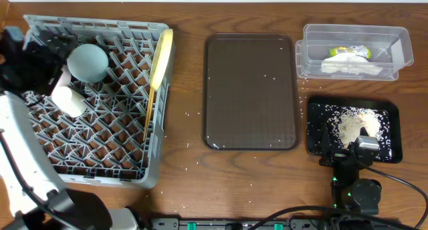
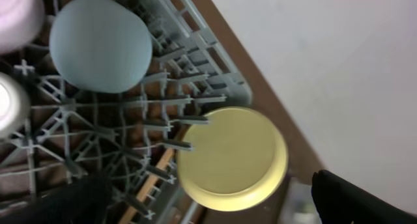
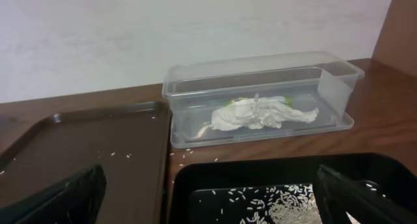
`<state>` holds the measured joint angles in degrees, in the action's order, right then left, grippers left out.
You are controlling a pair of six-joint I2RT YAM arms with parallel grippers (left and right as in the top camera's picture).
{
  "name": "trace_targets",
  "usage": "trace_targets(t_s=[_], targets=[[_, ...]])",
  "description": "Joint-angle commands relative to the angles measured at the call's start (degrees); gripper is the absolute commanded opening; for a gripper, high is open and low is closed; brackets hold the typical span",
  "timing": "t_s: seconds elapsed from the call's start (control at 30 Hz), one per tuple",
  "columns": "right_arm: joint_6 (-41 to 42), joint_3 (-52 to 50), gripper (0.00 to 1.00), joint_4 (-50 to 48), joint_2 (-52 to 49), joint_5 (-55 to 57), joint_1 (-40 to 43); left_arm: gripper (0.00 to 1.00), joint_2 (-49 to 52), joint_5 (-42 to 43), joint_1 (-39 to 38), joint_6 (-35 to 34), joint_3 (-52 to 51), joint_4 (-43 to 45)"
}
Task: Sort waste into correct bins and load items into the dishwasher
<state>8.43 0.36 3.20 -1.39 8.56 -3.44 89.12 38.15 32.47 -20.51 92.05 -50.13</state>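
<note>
Hovering, L gripper (image 2: 208,204) & R gripper (image 3: 212,204) both spread wide, empty; wrapper (image 1: 348,52) print too blurry to read.

Left arm (image 1: 19,133): white shell link with a thin black lead (image 1: 20,180) along it, black hardware at the far end. Right arm (image 1: 358,183): all black, grey block (image 1: 366,144) on top, green LEDs (image 1: 335,182) lit, black cable (image 1: 401,180) trailing right. Fingers (image 3: 62,198) look plain matte black, though they're blurred.
</note>
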Motion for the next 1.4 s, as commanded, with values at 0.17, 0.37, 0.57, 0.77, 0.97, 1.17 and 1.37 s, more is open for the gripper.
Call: trace_targets(t_s=[0.17,0.37,0.57,0.77,0.97,1.17,1.37], targets=[[-1.0,0.0,0.99,0.3,-0.1,-0.2,0.2,0.99,-11.6,-27.1,-12.4,4.2,-2.4,-3.3],[-1.0,0.0,0.99,0.3,-0.1,-0.2,0.2,0.98,-19.8,-33.8,-19.6,4.2,-11.1,-2.4],[-1.0,0.0,0.99,0.3,-0.1,-0.2,0.2,0.99,-30.6,-35.9,-22.3,4.2,-26.3,9.2],[-1.0,0.0,0.99,0.3,-0.1,-0.2,0.2,0.98,-44.0,-35.9,-22.3,4.2,-44.4,23.0],[-1.0,0.0,0.99,0.3,-0.1,-0.2,0.2,0.99,-58.9,-35.9,-22.3,4.2,-60.6,34.5],[-1.0,0.0,0.99,0.3,-0.1,-0.2,0.2,0.99,-68.8,-35.8,-22.3,4.2,-72.8,45.0],[-1.0,0.0,0.99,0.3,-0.1,-0.2,0.2,0.99,-75.7,-35.8,-22.3,4.2,-79.9,50.3]])
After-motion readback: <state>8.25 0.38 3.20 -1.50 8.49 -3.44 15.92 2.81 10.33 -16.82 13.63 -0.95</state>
